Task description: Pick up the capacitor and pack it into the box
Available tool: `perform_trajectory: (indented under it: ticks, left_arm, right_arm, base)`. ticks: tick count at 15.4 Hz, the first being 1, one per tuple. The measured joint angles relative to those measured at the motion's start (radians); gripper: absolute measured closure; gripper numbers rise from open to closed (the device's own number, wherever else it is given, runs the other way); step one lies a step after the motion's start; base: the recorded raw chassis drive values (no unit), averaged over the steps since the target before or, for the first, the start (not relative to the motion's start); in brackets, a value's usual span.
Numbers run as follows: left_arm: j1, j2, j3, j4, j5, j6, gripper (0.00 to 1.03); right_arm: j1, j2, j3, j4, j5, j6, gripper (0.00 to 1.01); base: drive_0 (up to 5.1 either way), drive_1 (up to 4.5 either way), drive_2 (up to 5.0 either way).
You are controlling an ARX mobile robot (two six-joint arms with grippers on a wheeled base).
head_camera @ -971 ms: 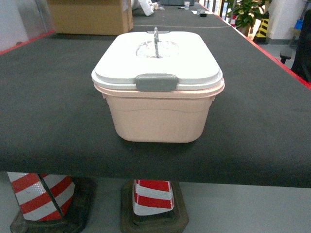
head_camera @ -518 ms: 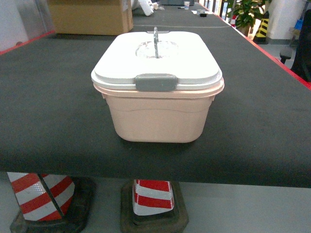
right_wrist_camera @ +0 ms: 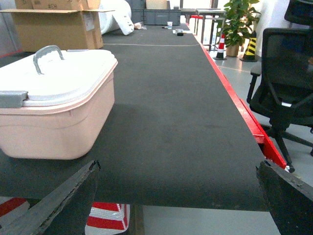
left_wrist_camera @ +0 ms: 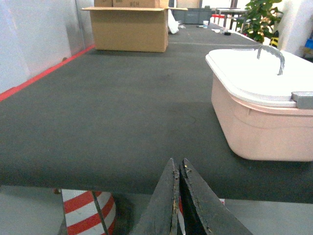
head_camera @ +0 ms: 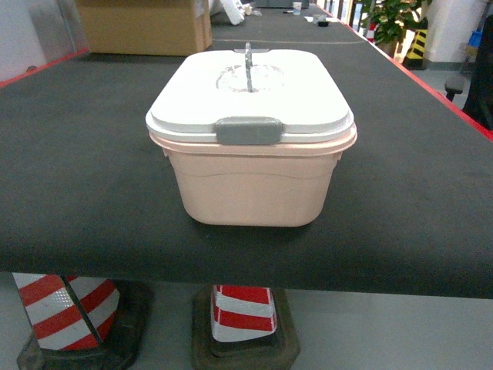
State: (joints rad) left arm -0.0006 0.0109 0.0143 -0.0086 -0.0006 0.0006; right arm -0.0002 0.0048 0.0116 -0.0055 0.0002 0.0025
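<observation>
I am holding both arms back at the near edge of the table (head_camera: 77, 169), below the dark mat, so neither is showing in the head view. The box (head_camera: 253, 181) is sitting close to that front edge, squarely ahead of me, probably so either arm can reach it. Its white lid (head_camera: 250, 92) is resting in place with the grey front clasp (head_camera: 248, 129) lying flat against the rim, and the grey handle (head_camera: 248, 65) is standing upright, so I am judging that it needs unlatching before anything goes in.

The left gripper (left_wrist_camera: 177, 196) is pinched together, its two dark fingers meeting in a point with nothing between them, aimed at the mat to the left of the box. The right gripper (right_wrist_camera: 176, 205) is spread wide: one finger is showing at the lower left corner of its wrist view and the other at the lower right, with only the table edge between them, and it is holding nothing.

I am not seeing any capacitor in any view; it may be off frame or too small to make out. The rear clasp is hidden behind the lid. A brown cardboard carton (left_wrist_camera: 131, 27) is standing at the far end, its contents out of sight. Striped cones (head_camera: 65, 304) are partly cut off under the table.
</observation>
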Motion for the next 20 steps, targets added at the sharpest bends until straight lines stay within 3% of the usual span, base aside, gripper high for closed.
perform_trajectory:
  ticks: [2,3,5,6,20]
  left_arm:
    - [0.0,0.0,0.0,0.003,0.0,0.0,1.01]
    - [0.0,0.0,0.0,0.004,0.0,0.0,0.88]
    - [0.0,0.0,0.0,0.004,0.0,0.0,0.09]
    - [0.0,0.0,0.0,0.004,0.0,0.0,0.05]
    - [0.0,0.0,0.0,0.004,0.0,0.0,0.05]
  right_arm:
    - [0.0,0.0,0.0,0.0,0.0,0.0,0.03]
    - [0.0,0.0,0.0,0.0,0.0,0.0,0.03]
    - [0.0,0.0,0.0,0.0,0.0,0.0,0.03]
    - [0.0,0.0,0.0,0.0,0.0,0.0,0.03]
    - [0.0,0.0,0.0,0.0,0.0,0.0,0.03]
  base:
    - [0.0,0.0,0.0]
    - [0.0,0.0,0.0]
    - [0.0,0.0,0.0]
    - [0.0,0.0,0.0]
    - [0.0,0.0,0.0]
